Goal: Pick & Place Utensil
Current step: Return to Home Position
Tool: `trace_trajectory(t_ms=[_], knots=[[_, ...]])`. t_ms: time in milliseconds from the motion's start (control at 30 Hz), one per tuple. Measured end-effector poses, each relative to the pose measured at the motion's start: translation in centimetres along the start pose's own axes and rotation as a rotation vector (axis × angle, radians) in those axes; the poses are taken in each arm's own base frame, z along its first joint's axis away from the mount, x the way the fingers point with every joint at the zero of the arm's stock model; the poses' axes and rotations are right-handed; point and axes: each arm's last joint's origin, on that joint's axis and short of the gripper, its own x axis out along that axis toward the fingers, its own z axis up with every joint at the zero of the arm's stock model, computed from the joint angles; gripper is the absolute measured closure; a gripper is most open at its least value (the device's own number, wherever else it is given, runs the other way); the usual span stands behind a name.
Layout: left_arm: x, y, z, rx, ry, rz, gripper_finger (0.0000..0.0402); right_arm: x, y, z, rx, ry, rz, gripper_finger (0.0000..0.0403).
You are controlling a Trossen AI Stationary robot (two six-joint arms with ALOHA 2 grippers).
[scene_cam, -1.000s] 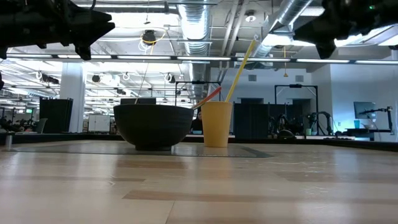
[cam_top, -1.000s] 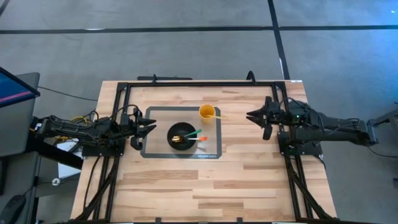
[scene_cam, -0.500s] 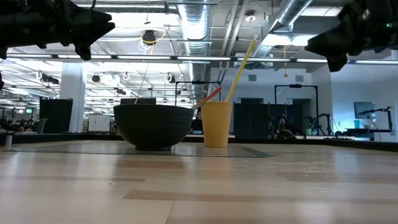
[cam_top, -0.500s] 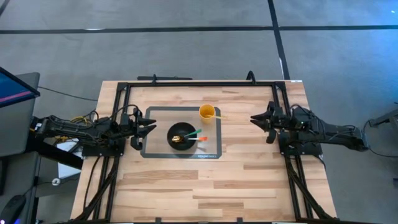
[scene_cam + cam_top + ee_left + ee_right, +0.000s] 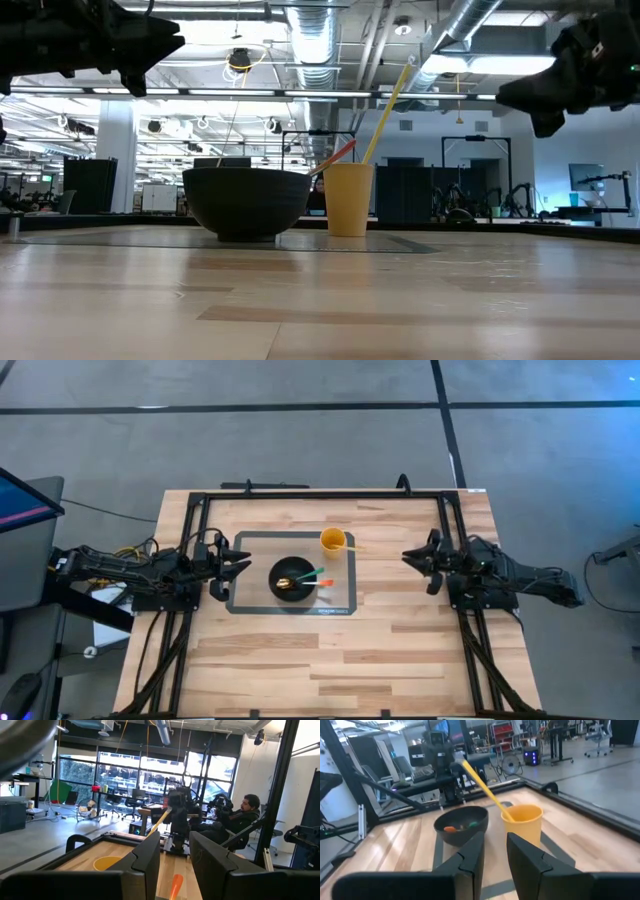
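A black bowl stands on a grey mat mid-table. It holds a green-handled utensil and an orange-handled one, which lean on its right rim. An orange cup behind it holds a long yellow stick leaning right. My left gripper hovers open at the mat's left edge, pointing at the bowl. My right gripper hovers open near the table's right side, above the wood, pointing at the cup and bowl.
A black metal frame runs along the far edge and both sides of the wooden table. Bare wood lies between the mat and the right arm and across the near half. A person sits beyond the table's right side.
My right gripper has sunk and drawn back toward the table's right edge, its arm folding in; its fingers keep the same gap. The bowl, cup and utensils have not moved.
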Motion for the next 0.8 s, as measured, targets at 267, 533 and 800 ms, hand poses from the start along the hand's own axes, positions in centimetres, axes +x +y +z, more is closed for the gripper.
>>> trace_trajectory(t_ms=[267, 533, 800], knots=[[0.00, -0.01, 0.06, -0.001, -0.006, 0.000, 0.0295, 0.29, -0.20, -1.09, 0.025, 0.031, -0.006, 0.0326], [0.00, -0.01, 0.06, -0.002, -0.006, -0.001, 0.0295, 0.29, -0.20, -1.11, 0.025, 0.031, -0.006, 0.0326], [0.00, -0.01, 0.06, -0.001, -0.006, 0.000, 0.0295, 0.29, -0.20, -1.12, 0.025, 0.032, -0.006, 0.0326]])
